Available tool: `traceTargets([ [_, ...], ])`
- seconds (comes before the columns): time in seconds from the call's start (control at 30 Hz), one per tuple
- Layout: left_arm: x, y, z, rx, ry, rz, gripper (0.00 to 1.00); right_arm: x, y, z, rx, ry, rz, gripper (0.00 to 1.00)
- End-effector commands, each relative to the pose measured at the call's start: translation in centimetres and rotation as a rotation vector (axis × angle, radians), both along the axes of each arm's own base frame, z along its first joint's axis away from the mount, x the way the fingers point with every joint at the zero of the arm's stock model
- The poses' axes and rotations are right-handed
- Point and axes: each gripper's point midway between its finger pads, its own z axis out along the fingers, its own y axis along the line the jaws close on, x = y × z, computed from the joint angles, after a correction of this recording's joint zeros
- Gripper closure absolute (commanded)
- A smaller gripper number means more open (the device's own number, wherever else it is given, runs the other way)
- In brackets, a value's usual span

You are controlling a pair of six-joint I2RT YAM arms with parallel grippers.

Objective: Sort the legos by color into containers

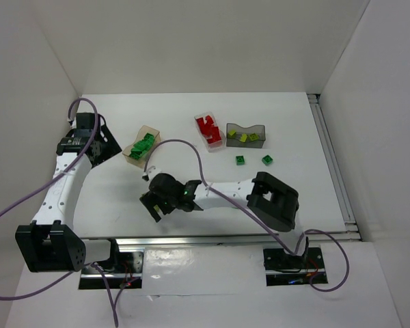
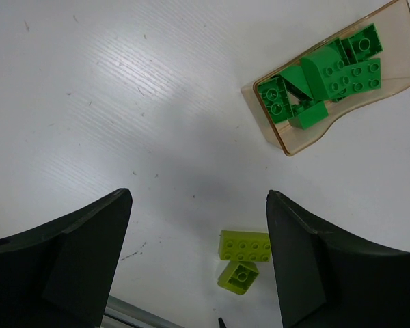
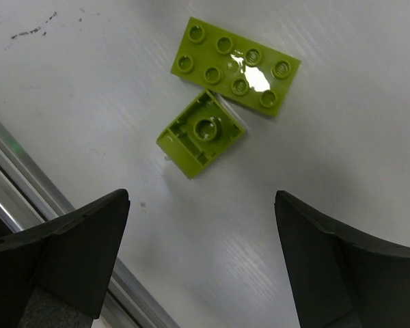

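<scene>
Two lime bricks lie on the white table: a 2x4 brick (image 3: 236,65) studs up and a small one (image 3: 201,133) upside down, touching it. My right gripper (image 3: 202,195) is open and empty just short of them, near the table's front (image 1: 152,203). The left wrist view also shows the 2x4 brick (image 2: 246,246) and the small one (image 2: 238,275). My left gripper (image 2: 198,193) is open and empty, high at the left (image 1: 101,143). The tan box (image 1: 142,147) holds dark green bricks (image 2: 328,75). The clear box (image 1: 208,130) holds red bricks. The dark grey box (image 1: 246,134) holds lime bricks.
Two dark green bricks (image 1: 240,160) (image 1: 267,160) lie loose on the table in front of the grey box. An aluminium rail (image 3: 14,178) runs along the table's front edge, close to my right gripper. White walls close off the back and sides.
</scene>
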Motion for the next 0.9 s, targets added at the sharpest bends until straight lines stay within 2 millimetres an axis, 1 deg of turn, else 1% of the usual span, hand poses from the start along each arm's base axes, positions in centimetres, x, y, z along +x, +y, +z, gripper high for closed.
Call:
traceTargets([
  [0.0,0.2,0.6,1.8,0.021,-0.050,0.014,0.11,0.2,2.7,0.6,0.052,-0.001,-0.009,0.06],
  [0.07,0.0,0.6,1.5,0.020,-0.041,0.014,0.11,0.3,3.0,-0.1,0.034,0.006,-0.009,0.08],
  [0.1,0.0,0.6,1.5,0.020,-0.041,0.014,0.11,0.1,3.8,0.3,0.046,0.001,0.000,0.09],
  [0.13,-0.2,0.6,1.1,0.020,-0.030,0.014,0.11,0.1,3.6,-0.6,0.026,0.002,0.007,0.09],
  [0.2,-0.1,0.4,1.0,0.011,-0.031,0.008,0.11,0.4,4.4,-0.3,0.037,-0.009,0.014,0.11],
  [0.23,-0.1,0.4,1.0,0.011,-0.031,0.008,0.11,0.5,4.6,-1.1,0.026,-0.004,0.013,0.12],
  [0.27,-0.1,0.4,1.0,0.011,-0.031,0.008,0.11,0.8,4.4,-1.5,0.003,-0.009,0.001,0.12],
  [0.3,-0.1,0.4,1.0,0.011,-0.031,0.008,0.11,1.0,4.9,-1.2,0.012,-0.013,0.001,0.14],
  [0.33,-0.3,0.4,0.7,0.011,-0.022,0.007,0.11,1.2,4.7,-1.9,-0.012,-0.017,-0.011,0.14],
  [0.37,-0.1,0.4,0.8,0.011,-0.031,0.008,0.11,1.4,4.7,-2.1,-0.018,-0.018,-0.026,0.18],
  [0.4,-0.1,0.4,0.8,0.011,-0.031,0.008,0.11,1.8,4.7,-1.5,-0.021,-0.027,-0.051,0.20],
  [0.43,-0.1,0.4,0.8,0.011,-0.031,0.008,0.11,1.9,4.5,-2.6,-0.046,-0.020,-0.067,0.23],
  [0.47,-0.1,0.4,0.8,0.011,-0.031,0.008,0.11,2.1,4.4,-2.4,-0.049,-0.019,-0.090,0.27],
  [0.5,-0.1,0.4,0.8,0.011,-0.031,0.008,0.11,2.5,3.8,-2.9,-0.083,-0.028,-0.125,0.35],
  [0.53,-0.2,0.4,1.1,0.012,-0.040,0.008,0.11,2.7,3.5,-3.0,-0.091,-0.032,-0.146,0.39],
  [0.57,-0.2,0.4,1.1,0.012,-0.040,0.008,0.11,3.0,3.5,-2.2,-0.072,-0.038,-0.177,0.44],
  [0.6,-0.2,0.4,1.1,0.012,-0.040,0.008,0.11,3.1,2.8,-2.1,-0.085,-0.046,-0.201,0.48],
  [0.63,-0.2,0.4,1.1,0.012,-0.040,0.008,0.11,3.6,2.2,-1.5,-0.086,-0.073,-0.235,0.51],
  [0.67,-0.2,0.4,1.1,0.012,-0.040,0.008,0.11,3.7,1.2,-0.5,-0.083,-0.091,-0.249,0.61],
  [0.7,-0.2,0.4,1.1,0.012,-0.040,0.008,0.11,3.9,0.5,0.3,-0.077,-0.108,-0.283,0.63],
  [0.73,-0.2,0.4,1.1,0.017,-0.037,0.001,0.11,3.7,-0.8,0.1,-0.087,-0.113,-0.304,0.63],
  [0.77,-0.2,0.4,1.1,0.017,-0.037,0.001,0.11,4.6,-1.8,2.6,-0.044,-0.130,-0.343,0.63],
  [0.8,-0.3,0.4,1.3,0.018,-0.046,0.001,0.11,5.0,-2.8,3.4,-0.035,-0.139,-0.373,0.63],
  [0.83,-0.2,0.2,1.3,0.011,-0.047,-0.005,0.11,5.7,-4.3,4.0,-0.045,-0.165,-0.410,0.63],
  [0.87,0.0,0.2,1.4,0.011,-0.056,-0.005,0.11,7.0,-6.9,3.8,-0.069,-0.170,-0.474,0.63],
])
